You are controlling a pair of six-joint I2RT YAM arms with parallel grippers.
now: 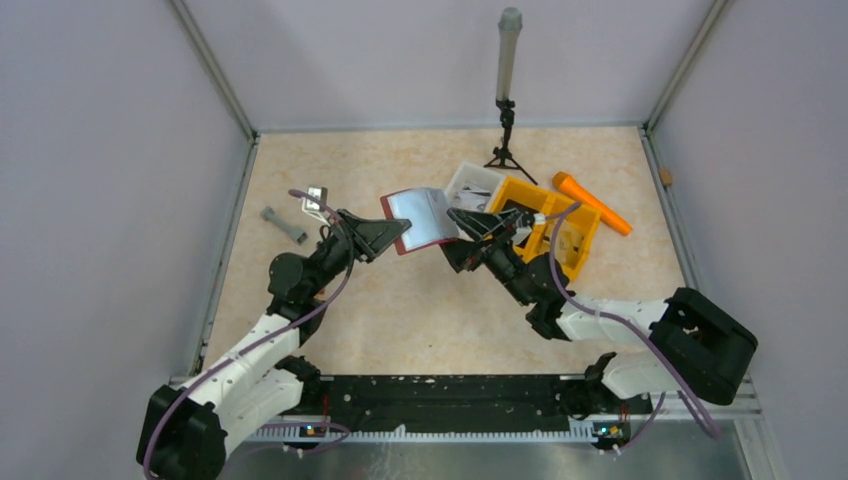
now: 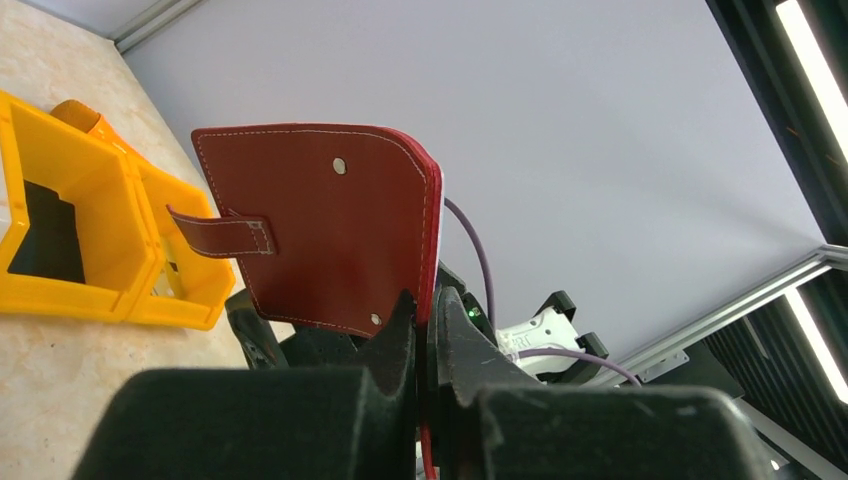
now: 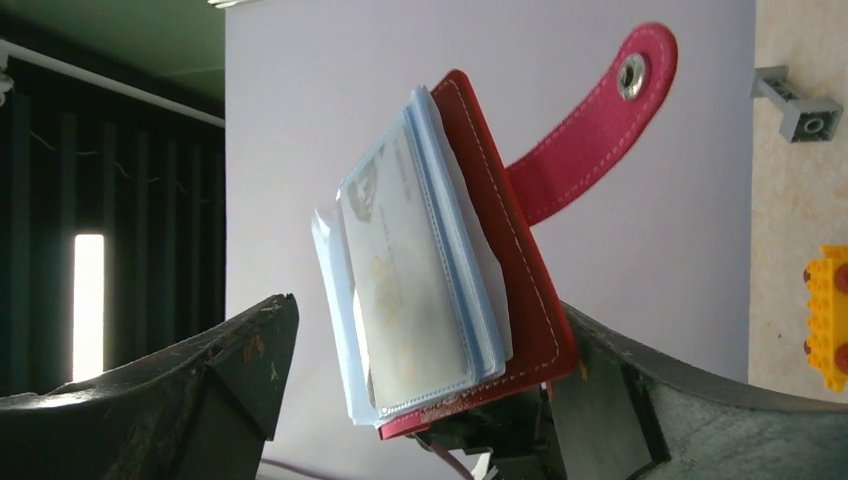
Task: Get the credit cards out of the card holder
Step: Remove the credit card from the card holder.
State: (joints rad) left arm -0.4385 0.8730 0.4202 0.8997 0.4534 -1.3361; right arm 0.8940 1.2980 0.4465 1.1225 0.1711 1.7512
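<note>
Pinching the stitched dark-red card holder [image 2: 330, 230] aloft near the yellow bin [image 2: 100, 298], the left gripper [image 2: 428, 322] is clamping one edge; the right gripper [image 3: 425, 320], spread wide, is flanking its pale sleeved credit cards [image 3: 410, 280].

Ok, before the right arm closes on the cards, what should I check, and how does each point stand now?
1. Left gripper shut on the card holder: ok.
2. Snap tab undone, holder open: ok.
3. Cards showing and in reach: ok.
4. Right gripper open, straddling the cards: ok.
5. Right gripper touching the cards: not ok, gap on both sides.
6. Cards loose in their clear sleeves: cannot tell.
</note>
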